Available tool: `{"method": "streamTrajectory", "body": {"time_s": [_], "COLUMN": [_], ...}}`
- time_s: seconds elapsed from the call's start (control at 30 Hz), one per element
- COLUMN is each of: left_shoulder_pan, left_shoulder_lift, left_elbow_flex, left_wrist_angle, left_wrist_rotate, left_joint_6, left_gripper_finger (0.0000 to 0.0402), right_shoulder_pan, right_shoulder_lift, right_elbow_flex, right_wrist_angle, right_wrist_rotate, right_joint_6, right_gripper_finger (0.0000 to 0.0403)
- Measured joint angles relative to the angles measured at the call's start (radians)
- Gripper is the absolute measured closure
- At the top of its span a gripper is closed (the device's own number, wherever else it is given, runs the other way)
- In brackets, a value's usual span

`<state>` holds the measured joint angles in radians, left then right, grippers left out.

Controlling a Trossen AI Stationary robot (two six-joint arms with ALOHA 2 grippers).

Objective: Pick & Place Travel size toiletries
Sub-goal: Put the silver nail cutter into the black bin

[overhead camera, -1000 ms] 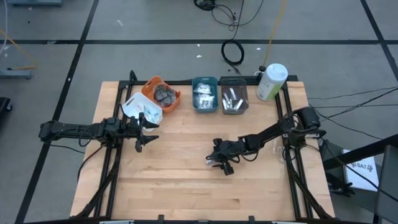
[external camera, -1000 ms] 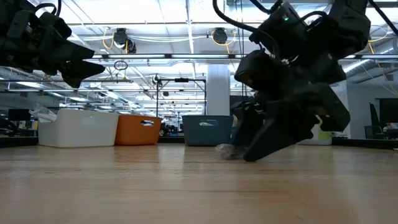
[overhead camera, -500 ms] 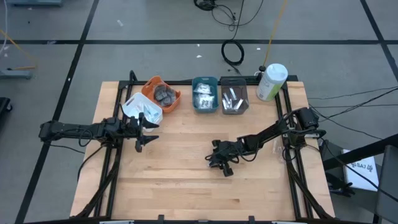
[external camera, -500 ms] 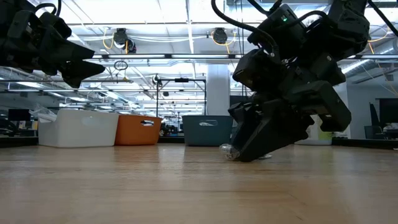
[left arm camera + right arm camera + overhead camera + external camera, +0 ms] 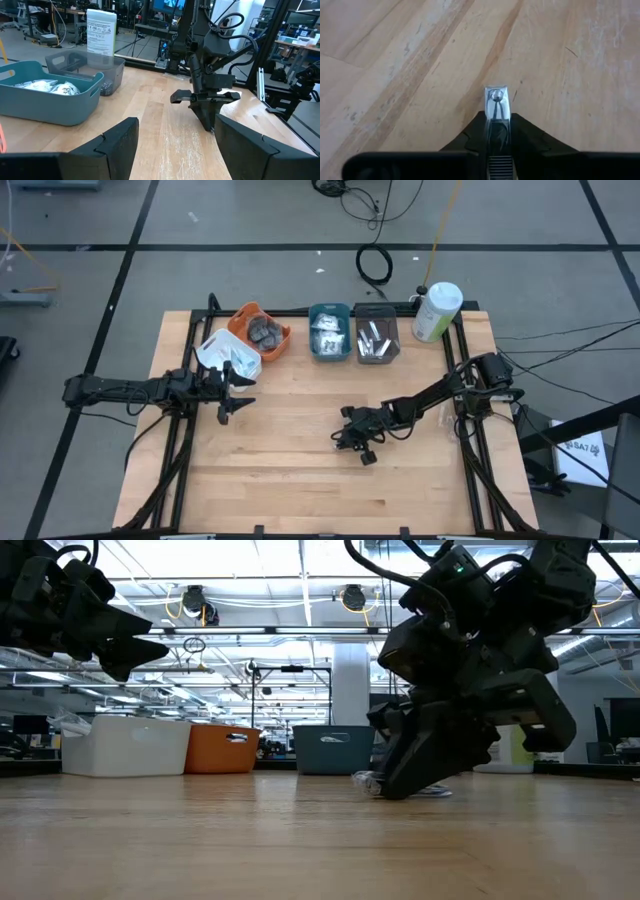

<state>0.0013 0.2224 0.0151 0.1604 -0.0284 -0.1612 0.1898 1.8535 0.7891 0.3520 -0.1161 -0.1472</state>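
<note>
A small silver toiletry item, narrow and flat with a round rivet at its free end, lies on the wooden table near the middle. My right gripper is shut on it and slants down to the tabletop; the low view shows this gripper with the item's shiny end poking out. My left gripper hangs open and level above the table's left side, beside the white bin, with nothing between its fingers. My right gripper pinches the silver item by its two long sides between its two fingers. The fingers come slanting down from the table's right side and lie along the item. Its free end sticks out past the fingertips, low at the tabletop.
Along the far edge stand a white bin, an orange bin with dark discs, a teal bin with white packets and a grey bin with silver items. A big white-and-green bottle stands at the far right corner.
My right gripper has come down a little and shut its fingers on the silver item, which has been drawn in between them on the tabletop.
</note>
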Motion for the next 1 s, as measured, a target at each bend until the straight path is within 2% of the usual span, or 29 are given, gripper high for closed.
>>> {"method": "streamTrajectory", "body": {"time_s": [0.2, 0.5, 0.67, 1.0], "left_shoulder_pan": [0.0, 0.0, 0.0, 0.0], "left_shoulder_lift": [0.0, 0.0, 0.0, 0.0], "left_elbow_flex": [0.0, 0.0, 0.0, 0.0], "left_wrist_angle": [0.0, 0.0, 0.001, -0.001], "left_wrist_rotate": [0.0, 0.0, 0.0, 0.0], "left_joint_6": [0.0, 0.0, 0.0, 0.0], "left_gripper_finger": [0.0147, 0.0146, 0.0146, 0.0146], "right_shoulder_pan": [-0.003, -0.007, -0.013, -0.066], "right_shoulder_lift": [-0.091, -0.293, -0.398, -0.581], "right_elbow_flex": [-0.006, -0.005, -0.063, -0.363], "right_wrist_angle": [-0.044, -0.147, -0.136, 0.188], "right_wrist_rotate": [-0.003, -0.016, -0.018, -0.019], "right_joint_6": [0.002, 0.003, 0.005, 0.119], "right_gripper_finger": [0.0343, 0.0352, 0.0351, 0.0352]}}
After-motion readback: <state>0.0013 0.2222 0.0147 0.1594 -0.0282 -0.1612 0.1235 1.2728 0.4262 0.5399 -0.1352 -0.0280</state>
